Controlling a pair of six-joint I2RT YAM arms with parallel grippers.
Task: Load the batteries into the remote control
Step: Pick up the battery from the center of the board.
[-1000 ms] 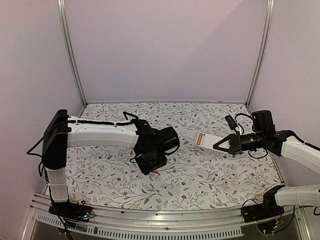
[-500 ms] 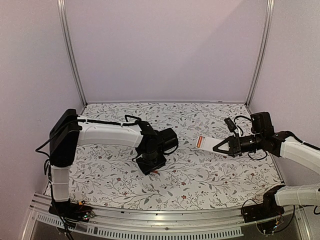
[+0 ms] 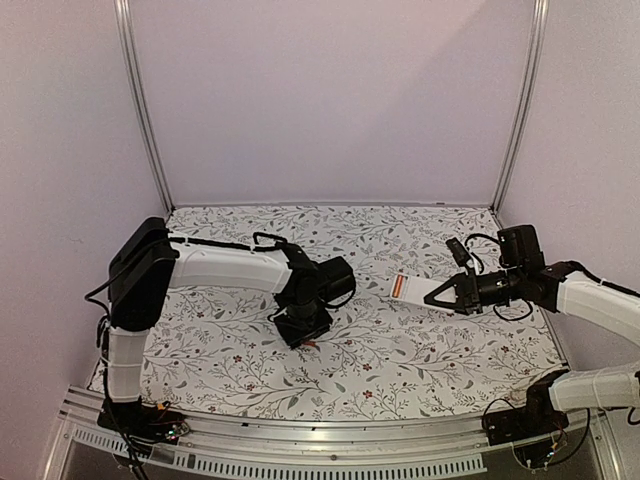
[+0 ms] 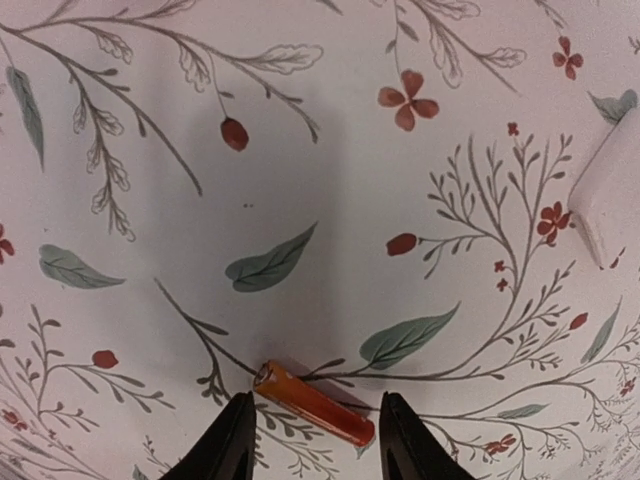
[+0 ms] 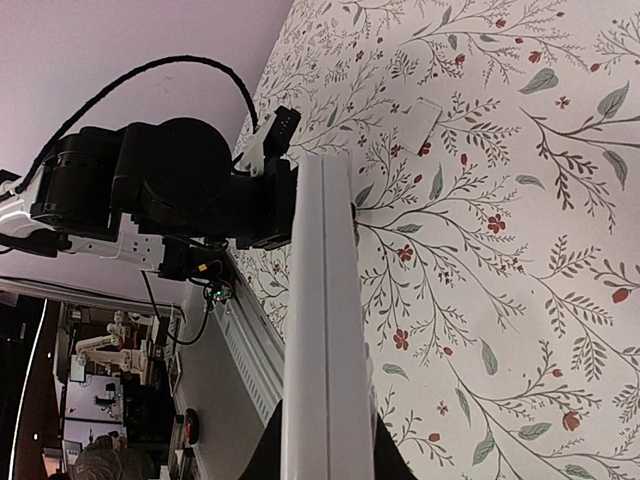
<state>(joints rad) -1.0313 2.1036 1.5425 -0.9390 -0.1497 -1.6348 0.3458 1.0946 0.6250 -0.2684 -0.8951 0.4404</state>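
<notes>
Hovering low over the bench (image 3: pixel 420 350), the left hand (image 4: pixel 315 445) points straight down, released, fingers spread. One orange-red battery (image 4: pixel 315 403) lies flat on the bench between its two fingertips, askew to the line joining them. One end sits just beside a fingertip (image 4: pixel 235 445); contact cannot be told. A white cover (image 4: pixel 610 195) lies flat off to one side of this hand, well apart from the battery.

Right hand (image 3: pixel 440 293): clenched on the remote control (image 3: pixel 412 285), held clear of the bench. The handset projects straight out ahead of the fingers toward the left hand, with an orange battery in it at the end farthest from the grip. The right wrist view shows it edge-on.
</notes>
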